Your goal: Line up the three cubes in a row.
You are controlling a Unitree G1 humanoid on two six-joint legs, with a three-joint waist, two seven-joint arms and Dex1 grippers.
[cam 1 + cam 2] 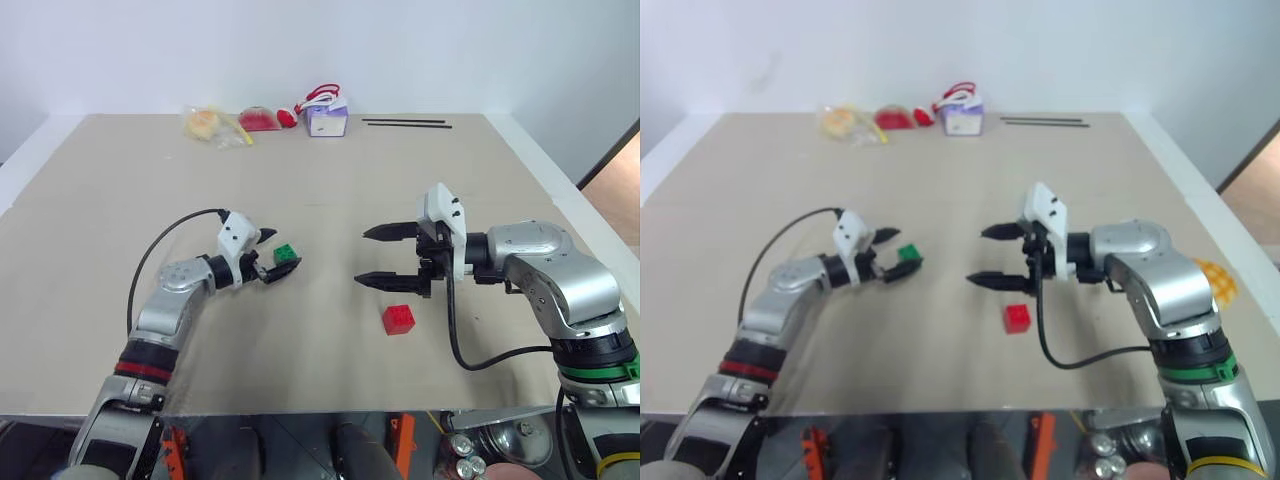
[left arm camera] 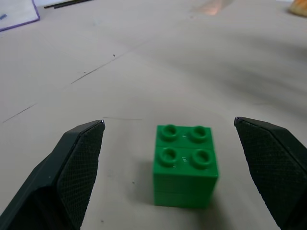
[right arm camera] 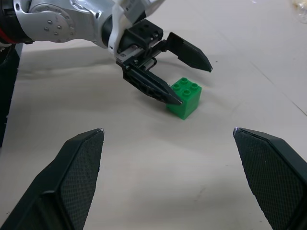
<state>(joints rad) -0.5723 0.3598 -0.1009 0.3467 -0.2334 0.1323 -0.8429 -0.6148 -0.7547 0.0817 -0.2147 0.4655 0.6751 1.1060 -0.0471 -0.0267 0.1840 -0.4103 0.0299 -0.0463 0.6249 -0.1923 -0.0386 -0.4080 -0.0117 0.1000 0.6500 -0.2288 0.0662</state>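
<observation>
The green cube (image 2: pixel 184 165), light and rigid (slick plastic), is best pinched on opposite flat sides; the left gripper (image 2: pixel 177 143) is spread around it, untouched.

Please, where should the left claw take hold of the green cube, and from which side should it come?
Grip the green cube on its two flat upright side walls, below the studded top. It sits upright on the table, and the open left claw already has a finger to either side, so coming level along its present line seems best.
</observation>
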